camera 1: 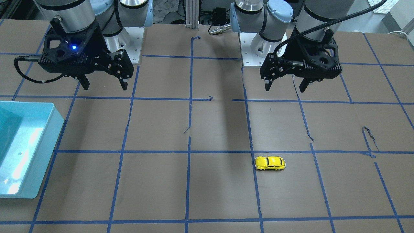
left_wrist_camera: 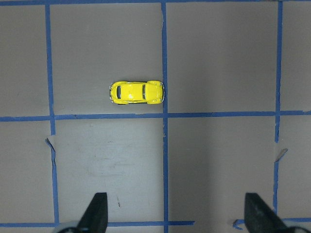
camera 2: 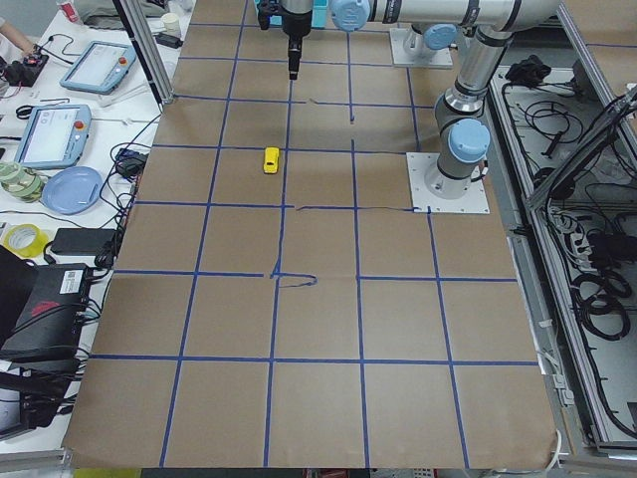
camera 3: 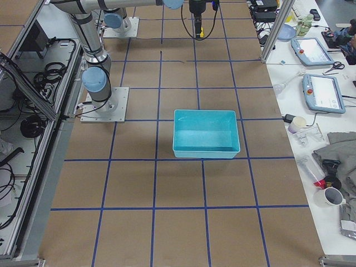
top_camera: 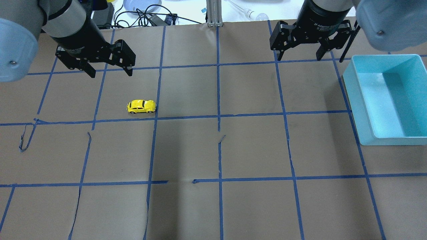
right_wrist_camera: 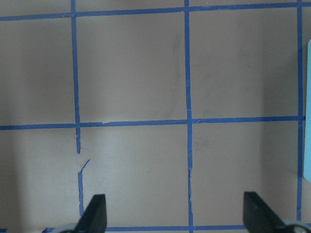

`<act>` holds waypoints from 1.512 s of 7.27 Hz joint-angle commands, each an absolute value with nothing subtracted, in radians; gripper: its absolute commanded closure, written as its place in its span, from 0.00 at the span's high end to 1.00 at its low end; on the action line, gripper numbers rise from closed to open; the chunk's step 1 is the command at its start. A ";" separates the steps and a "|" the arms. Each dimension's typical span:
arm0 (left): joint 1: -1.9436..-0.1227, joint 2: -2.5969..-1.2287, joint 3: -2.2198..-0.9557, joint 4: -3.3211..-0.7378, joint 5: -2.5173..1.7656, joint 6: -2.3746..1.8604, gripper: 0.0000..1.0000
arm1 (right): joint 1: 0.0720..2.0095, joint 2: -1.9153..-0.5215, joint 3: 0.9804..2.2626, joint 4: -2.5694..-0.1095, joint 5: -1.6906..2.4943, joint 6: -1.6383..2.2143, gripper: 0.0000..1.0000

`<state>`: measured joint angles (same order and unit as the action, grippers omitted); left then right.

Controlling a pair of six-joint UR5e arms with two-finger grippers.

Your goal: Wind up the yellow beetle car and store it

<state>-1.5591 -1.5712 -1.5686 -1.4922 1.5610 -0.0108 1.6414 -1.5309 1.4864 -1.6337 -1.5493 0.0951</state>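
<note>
The yellow beetle car (top_camera: 141,106) stands on its wheels on the brown paper, beside a blue tape line; it also shows in the front view (camera 1: 270,163), the left side view (camera 2: 270,159) and the left wrist view (left_wrist_camera: 137,92). My left gripper (top_camera: 110,72) hangs open and empty above the table, a little beyond the car and apart from it; it shows in the front view (camera 1: 286,87) too. My right gripper (top_camera: 300,56) hangs open and empty near the teal bin (top_camera: 353,100).
The teal bin is empty and sits at the table's right end (camera 1: 48,155) (camera 3: 206,154). Blue tape lines grid the brown paper, torn in places. Tablets, cables and cups lie beyond the table's far edge.
</note>
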 commanded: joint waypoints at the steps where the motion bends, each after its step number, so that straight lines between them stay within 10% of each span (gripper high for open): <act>1: -1.560 -1.577 -1.563 -1.491 1.562 -0.034 1.00 | 1.641 -1.531 1.486 -1.634 -1.549 0.095 1.00; 11: -1.563 -1.597 -1.559 -1.488 1.563 -0.061 1.00 | 1.643 -1.536 1.480 -1.574 -1.568 0.087 1.00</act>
<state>-1.5616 -1.5913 -1.5573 -1.4881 1.5593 -0.0585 1.6427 -1.5348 1.4820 -1.5961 -1.5665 0.0865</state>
